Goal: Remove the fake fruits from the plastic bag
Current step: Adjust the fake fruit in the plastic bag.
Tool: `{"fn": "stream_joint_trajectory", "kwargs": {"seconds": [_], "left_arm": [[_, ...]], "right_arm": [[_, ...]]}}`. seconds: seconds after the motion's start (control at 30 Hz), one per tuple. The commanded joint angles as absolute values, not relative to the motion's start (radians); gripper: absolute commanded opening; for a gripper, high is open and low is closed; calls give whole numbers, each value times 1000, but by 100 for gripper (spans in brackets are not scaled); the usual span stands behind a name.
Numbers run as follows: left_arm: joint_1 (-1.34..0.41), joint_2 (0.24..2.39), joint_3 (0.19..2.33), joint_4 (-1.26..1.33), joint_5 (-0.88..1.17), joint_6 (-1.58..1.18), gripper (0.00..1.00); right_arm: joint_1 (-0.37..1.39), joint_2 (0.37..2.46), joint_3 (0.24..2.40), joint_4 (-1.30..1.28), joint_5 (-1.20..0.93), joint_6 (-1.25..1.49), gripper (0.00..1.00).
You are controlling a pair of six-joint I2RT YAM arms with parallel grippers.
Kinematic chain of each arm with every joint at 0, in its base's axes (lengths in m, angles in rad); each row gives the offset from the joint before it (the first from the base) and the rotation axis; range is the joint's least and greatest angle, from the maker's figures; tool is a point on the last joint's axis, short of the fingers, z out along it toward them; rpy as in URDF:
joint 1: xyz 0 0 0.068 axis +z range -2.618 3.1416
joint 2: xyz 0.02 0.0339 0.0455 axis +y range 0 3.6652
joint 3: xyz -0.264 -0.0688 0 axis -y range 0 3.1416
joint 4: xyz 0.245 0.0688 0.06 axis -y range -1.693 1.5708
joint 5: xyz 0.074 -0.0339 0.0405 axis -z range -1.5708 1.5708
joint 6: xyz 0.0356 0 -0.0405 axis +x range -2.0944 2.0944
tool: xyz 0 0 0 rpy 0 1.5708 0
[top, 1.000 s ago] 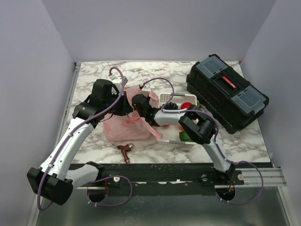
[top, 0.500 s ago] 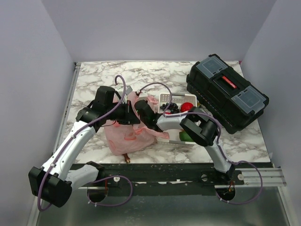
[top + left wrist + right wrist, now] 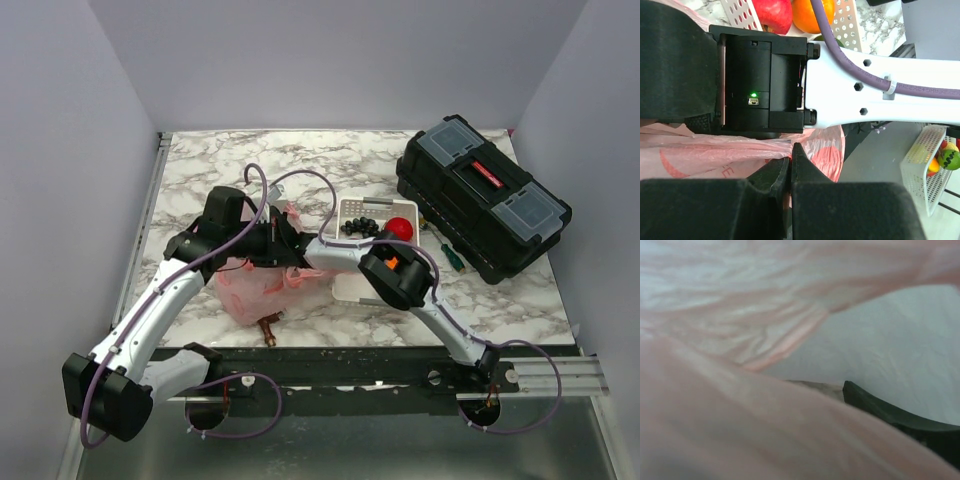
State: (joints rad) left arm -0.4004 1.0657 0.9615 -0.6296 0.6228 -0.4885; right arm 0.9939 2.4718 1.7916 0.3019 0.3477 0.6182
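The pink plastic bag (image 3: 250,295) lies crumpled left of the white tray (image 3: 350,290). My left gripper (image 3: 272,246) is shut on the bag's upper edge; in the left wrist view its jaws (image 3: 791,150) pinch the pink film (image 3: 700,155). My right gripper (image 3: 292,252) reaches into the bag's mouth. Its view is filled with pink film (image 3: 740,315), and only one dark fingertip (image 3: 860,392) shows. No fruit shows inside the bag. The black grape bunch (image 3: 361,228) and red apple (image 3: 402,228) lie in the tray; the apple (image 3: 772,12) and the orange (image 3: 807,12) show in the left wrist view.
A black toolbox (image 3: 482,195) stands at the back right, with a green-handled screwdriver (image 3: 447,252) beside it. A small copper-coloured piece (image 3: 267,327) lies at the table's near edge below the bag. My right arm's elbow (image 3: 392,278) hangs over the tray.
My right gripper has moved left from the tray's edge into the bag's mouth. My left gripper has shifted right with the bag's edge, and the bag has bunched up under it.
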Motion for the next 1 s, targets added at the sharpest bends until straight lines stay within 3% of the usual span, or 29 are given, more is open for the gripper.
{"fn": "stream_joint_trajectory", "kwargs": {"seconds": [0.0, 0.17, 0.3, 0.4, 0.67, 0.97], "left_arm": [[-413, 1036, 968, -631, 655, -491, 0], [-412, 1004, 993, -710, 524, -454, 0], [-410, 968, 1021, -786, 255, -432, 0], [-405, 947, 1020, -805, 33, -432, 0], [-405, 929, 926, -607, -238, -313, 0], [-468, 907, 797, -400, -169, -103, 0]], "right_arm": [[990, 2520, 1814, 146, 515, 668, 78], [983, 2470, 1758, 171, 605, 643, 52], [976, 2365, 1640, 252, 705, 595, 34], [971, 2261, 1505, 376, 742, 525, 27], [970, 2045, 1240, 582, 857, 430, 20], [970, 1944, 1094, 705, 640, 421, 19]]}}
